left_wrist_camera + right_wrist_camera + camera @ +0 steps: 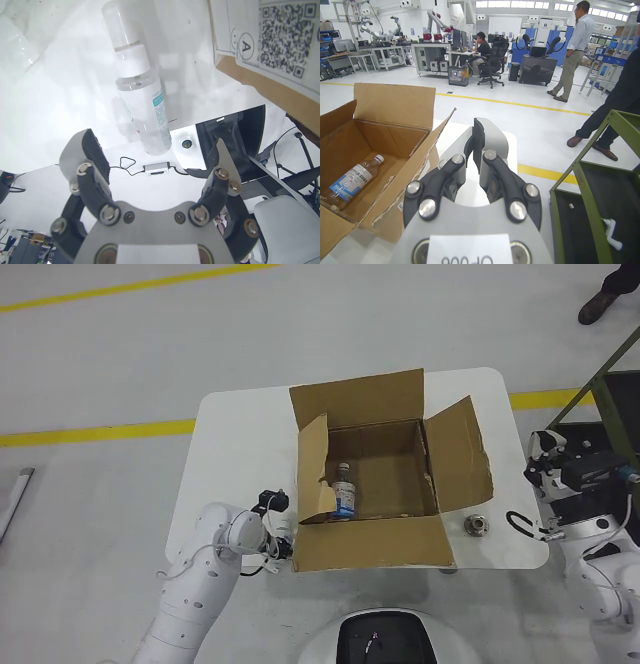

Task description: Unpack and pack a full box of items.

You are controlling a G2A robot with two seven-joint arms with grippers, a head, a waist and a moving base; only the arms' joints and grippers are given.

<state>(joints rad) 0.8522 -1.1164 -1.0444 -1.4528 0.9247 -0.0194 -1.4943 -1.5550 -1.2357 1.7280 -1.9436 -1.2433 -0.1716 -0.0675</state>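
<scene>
- While the left hand [153, 138] is hovering at the near-left corner of the table [240, 454], its fingers are standing wide apart and gripping nothing.
- A clear pump bottle [142, 105] is sitting on the table directly ahead of that hand, just outside the box's near-left corner. The base end is facing the hand and the cap end is pointing away. It's lying flat.
- Key relation: the bottle's long axis is running along the hand's line of approach, so the open fingers are lining up across its width. I'm reading that as a straight advance and a close on the lower body, with no wrist roll needed.
- The box [370, 544] is sitting open mid-table, with its flaps folded out.
- A labelled bottle [343, 490] is lying on its side on the box floor against the left wall, cap pointing toward the far side.
- By my read, the left arm is the nearer one for both bottles.
- A small round metal part [477, 525] is sitting on the table just right of the box, not touching it.
- The right hand [477, 130] is hanging at the table's right edge beside a green rack [585, 160]. Its fingers are pressed together and holding nothing, and it's well apart from both bottles.
- Whether this is the tail of unpacking or the start of packing, I can't tell.
</scene>
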